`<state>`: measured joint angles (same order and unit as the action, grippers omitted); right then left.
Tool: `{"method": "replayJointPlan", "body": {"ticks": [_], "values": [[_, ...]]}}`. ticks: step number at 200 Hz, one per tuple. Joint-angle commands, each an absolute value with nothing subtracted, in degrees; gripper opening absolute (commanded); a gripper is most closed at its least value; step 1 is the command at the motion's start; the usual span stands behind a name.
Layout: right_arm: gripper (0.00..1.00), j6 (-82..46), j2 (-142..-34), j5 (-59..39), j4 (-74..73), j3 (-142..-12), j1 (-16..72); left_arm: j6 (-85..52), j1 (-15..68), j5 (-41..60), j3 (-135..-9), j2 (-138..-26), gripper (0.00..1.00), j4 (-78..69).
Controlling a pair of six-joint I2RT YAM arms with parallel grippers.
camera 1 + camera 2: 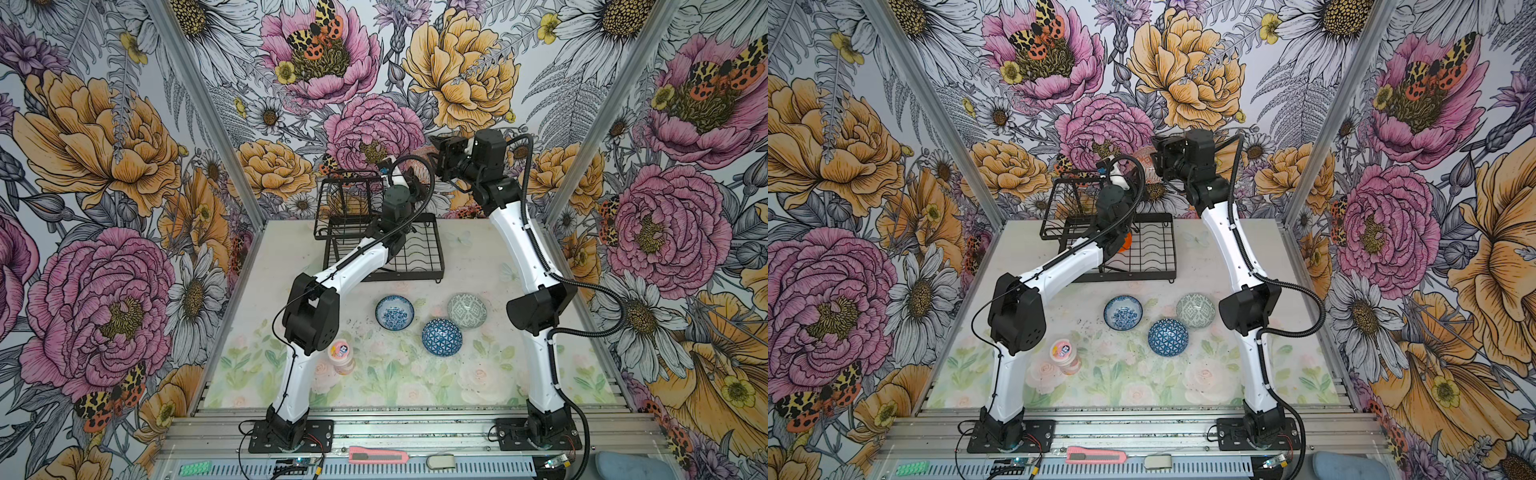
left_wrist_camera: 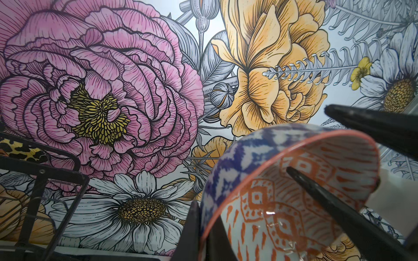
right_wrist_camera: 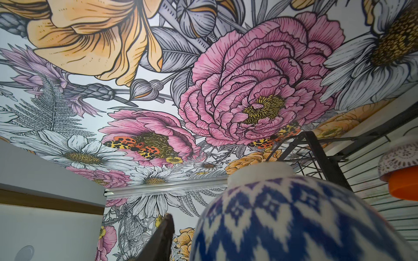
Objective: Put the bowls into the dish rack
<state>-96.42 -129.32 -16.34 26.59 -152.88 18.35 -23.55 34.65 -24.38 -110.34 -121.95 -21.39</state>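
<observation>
Left pincer (image 2: 203, 228) clamped on orange geometric bowl (image 2: 294, 194) rim; right pincer (image 2: 306, 138) straddling opposite rim, one finger inside, one outside, clamp unclear; dish rack (image 1: 419, 249) just below, nearer left arm.

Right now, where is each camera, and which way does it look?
Top views: high above the arm bases, looking down over the table to the dish rack; left arm and right arm show.
Left wrist: rides the left arm, faces the flowered wall past the left gripper, shut on the orange-patterned bowl.
Right wrist: rides the right arm, faces that wall; one right finger shows.
Shared: both wrist views see that bowl and dish rack.
</observation>
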Motion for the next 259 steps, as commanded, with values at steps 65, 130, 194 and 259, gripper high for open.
{"method": "replayJointPlan", "body": {"ticks": [65, 130, 194, 259], "values": [[0.03, -97.9, -131.5, -15.8, 24.3, -155.1, 17.8, -16.9, 35.0, -27.2, -110.0, -120.8, 0.0, -28.8], [0.0, -97.3, -132.7, -17.5, 23.0, -156.5, 17.1, -18.6, 34.1, -27.3, -112.1, -121.2, 0.02, -25.8], [0.0, -96.0, -135.7, -18.6, 21.8, -159.7, 16.5, -23.5, 32.6, -28.0, -116.9, -122.0, 0.12, -14.2], [0.0, -96.4, -136.2, -17.2, 19.6, -159.8, 14.7, -26.0, 32.0, -24.8, -116.6, -119.8, 0.29, -4.7]]}}
